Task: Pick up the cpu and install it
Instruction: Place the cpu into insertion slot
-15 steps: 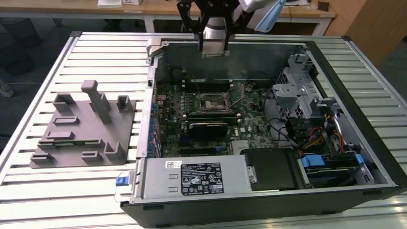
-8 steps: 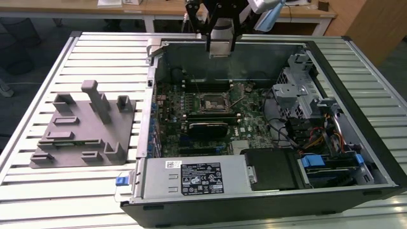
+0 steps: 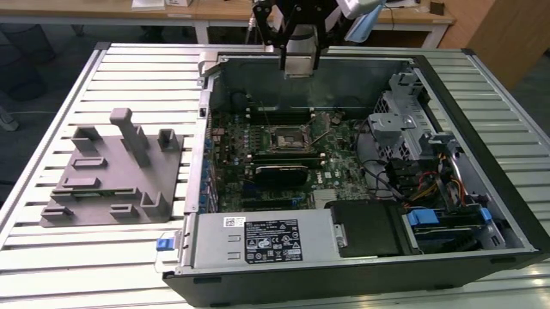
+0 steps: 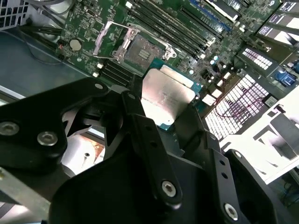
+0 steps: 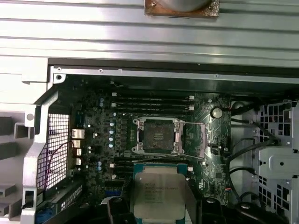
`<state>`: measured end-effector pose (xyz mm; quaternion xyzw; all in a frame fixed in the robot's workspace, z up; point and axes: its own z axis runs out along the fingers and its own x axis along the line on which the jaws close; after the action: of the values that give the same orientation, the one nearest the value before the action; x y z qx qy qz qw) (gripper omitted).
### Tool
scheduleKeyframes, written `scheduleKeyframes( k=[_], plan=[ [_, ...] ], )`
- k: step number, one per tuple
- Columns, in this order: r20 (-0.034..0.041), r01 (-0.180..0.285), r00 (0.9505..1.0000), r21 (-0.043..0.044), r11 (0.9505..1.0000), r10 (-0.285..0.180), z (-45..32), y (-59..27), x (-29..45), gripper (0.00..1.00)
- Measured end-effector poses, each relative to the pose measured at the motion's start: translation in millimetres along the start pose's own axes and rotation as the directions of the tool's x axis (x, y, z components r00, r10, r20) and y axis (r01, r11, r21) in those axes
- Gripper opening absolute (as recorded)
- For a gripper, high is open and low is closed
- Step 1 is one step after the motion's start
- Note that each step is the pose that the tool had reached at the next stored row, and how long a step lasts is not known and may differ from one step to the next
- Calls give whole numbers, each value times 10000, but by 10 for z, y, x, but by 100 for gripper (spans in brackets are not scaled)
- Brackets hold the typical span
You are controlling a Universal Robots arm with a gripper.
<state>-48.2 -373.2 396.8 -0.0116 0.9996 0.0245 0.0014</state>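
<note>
End effector (image 4: 164, 112) tight on the cpu (image 4: 169, 95), above the open socket (image 4: 138, 50)

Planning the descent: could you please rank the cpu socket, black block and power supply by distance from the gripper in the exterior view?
From the gripper:
1. cpu socket, mid-board.
2. black block, just past it.
3. power supply, case's front edge.

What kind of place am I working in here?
Likely a robotics lab bench: open computer case on a slatted metal table, the gripper holding the cpu above it, wooden desks behind.
</note>
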Motion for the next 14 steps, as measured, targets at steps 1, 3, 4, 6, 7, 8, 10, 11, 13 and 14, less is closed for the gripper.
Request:
scheduleKeyframes(
  k=[1,3,4,6,7,8,10,11,13,14],
  plan=[
    [2,-33,10000,-1,10000,33,0,0,0,53],
    [10,-200,9998,1,9998,200,1,0,-1,53],
    [17,-332,9994,0,9994,332,3,0,-1,53],
    [34,-668,9978,1,9978,668,4,0,-1,53],
    [43,-831,9965,0,9965,831,6,0,-1,53],
    [51,-1007,9949,0,9949,1007,7,1,-1,53],
    [69,-1365,9906,1,9906,1365,10,0,-1,53],
    [78,-1552,9879,-1,9879,1552,13,0,-1,53],
    [96,-1906,9816,-3,9817,1905,17,0,-1,53],
    [104,-2083,9780,-4,9781,2083,19,0,-1,53]
  ],
)
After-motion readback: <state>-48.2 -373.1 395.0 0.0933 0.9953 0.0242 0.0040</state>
